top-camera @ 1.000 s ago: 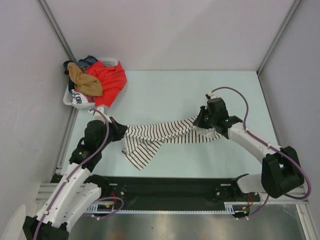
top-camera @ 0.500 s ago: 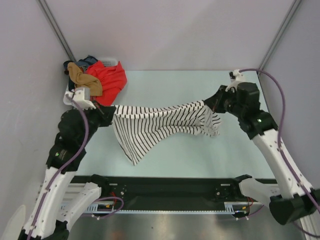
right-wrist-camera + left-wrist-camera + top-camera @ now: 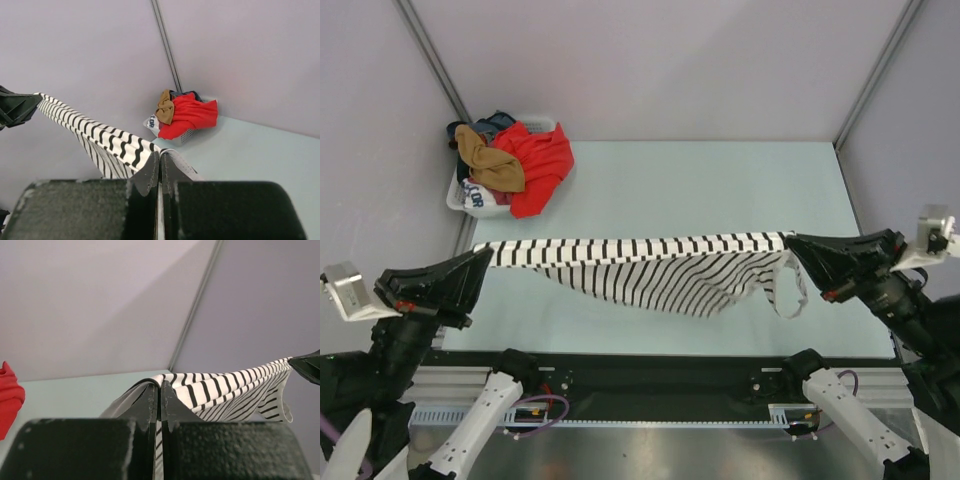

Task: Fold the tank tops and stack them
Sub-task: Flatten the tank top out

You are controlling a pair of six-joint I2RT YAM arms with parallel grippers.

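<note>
The white tank top with thin black stripes (image 3: 640, 262) hangs stretched in the air between my two grippers, above the near half of the table. My left gripper (image 3: 486, 254) is shut on its left end and my right gripper (image 3: 791, 242) is shut on its right end. The cloth sags below the taut top edge, and a strap loop hangs near the right gripper. The left wrist view shows the striped top (image 3: 225, 387) pinched by the left gripper (image 3: 160, 386). The right wrist view shows it (image 3: 100, 132) pinched by the right gripper (image 3: 160, 155). The tan-brown tank top (image 3: 490, 162) lies bunched in the basket.
A white plastic laundry basket (image 3: 460, 200) stands at the far left corner, holding a red garment (image 3: 538, 160) and other clothes. It also shows in the right wrist view (image 3: 187, 134). Grey walls with metal posts close in the table on three sides.
Both arms have risen and drawn apart toward the near side. The striped top went from a sagging drape near the table to a taut horizontal span.
</note>
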